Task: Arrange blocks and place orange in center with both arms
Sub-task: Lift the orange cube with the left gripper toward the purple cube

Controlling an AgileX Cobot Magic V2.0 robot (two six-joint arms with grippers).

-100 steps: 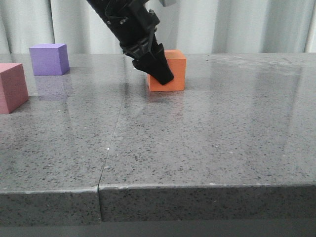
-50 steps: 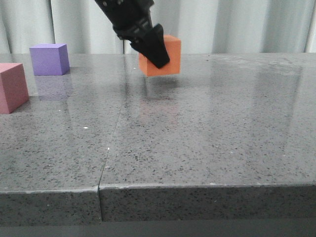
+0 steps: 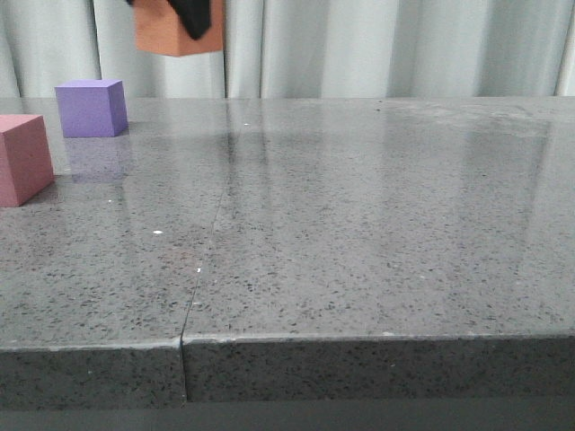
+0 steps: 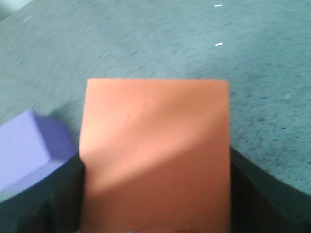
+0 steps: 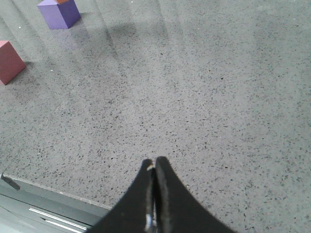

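Now the left pincer (image 4: 155, 194), clamped on the orange cube (image 3: 171, 27), carries it aloft; next, lowering between purple cube (image 3: 90, 108) and pink cube (image 3: 22, 157); right pincer (image 5: 154, 170) closed, empty

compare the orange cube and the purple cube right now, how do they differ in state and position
The orange cube is lifted clear of the tabletop, while the purple cube rests on it at the far left. The orange cube is clamped in the left gripper, fingers against two opposite sides; nothing touches the purple cube. In the front view the orange cube hangs tilted, the purple one sits flat. Both are matte cubes of similar size.
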